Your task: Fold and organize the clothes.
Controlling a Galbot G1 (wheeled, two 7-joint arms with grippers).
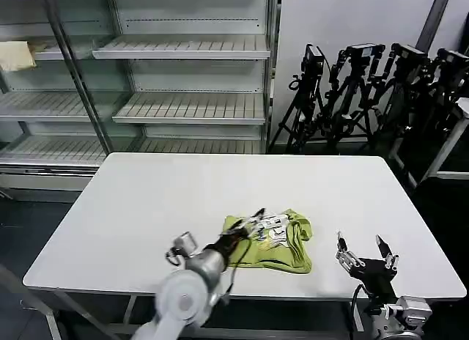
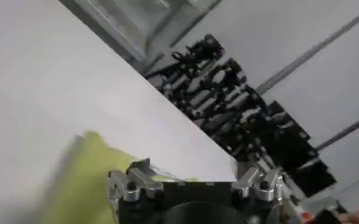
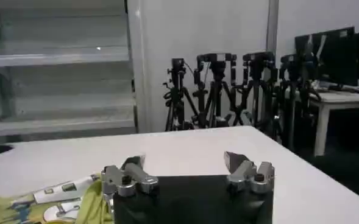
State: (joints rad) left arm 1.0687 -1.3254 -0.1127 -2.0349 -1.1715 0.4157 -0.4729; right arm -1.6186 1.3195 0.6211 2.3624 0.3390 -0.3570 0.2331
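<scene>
The clothes, a lime yellow-green T-shirt [image 1: 282, 248], lie as a small folded bundle near the front edge of the white table [image 1: 183, 201], the white print [image 1: 272, 227] facing up. My left gripper [image 1: 247, 224] is open over the bundle's left part. In the left wrist view, its open fingers [image 2: 130, 184] frame bare table, and the blurred T-shirt [image 2: 85, 185] lies to one side. My right gripper [image 1: 364, 250] stands open and holds nothing, a short way right of the shirt by the front edge. The right wrist view has the right gripper [image 3: 185, 165] above bare table, beside the T-shirt [image 3: 57, 206].
Metal shelving [image 1: 190, 105] stands behind the table, with a pale cream cloth [image 1: 16, 56] on a left shelf. Black camera tripods [image 1: 366, 91] cluster at the back right. A white desk [image 3: 334, 103] stands off to the right.
</scene>
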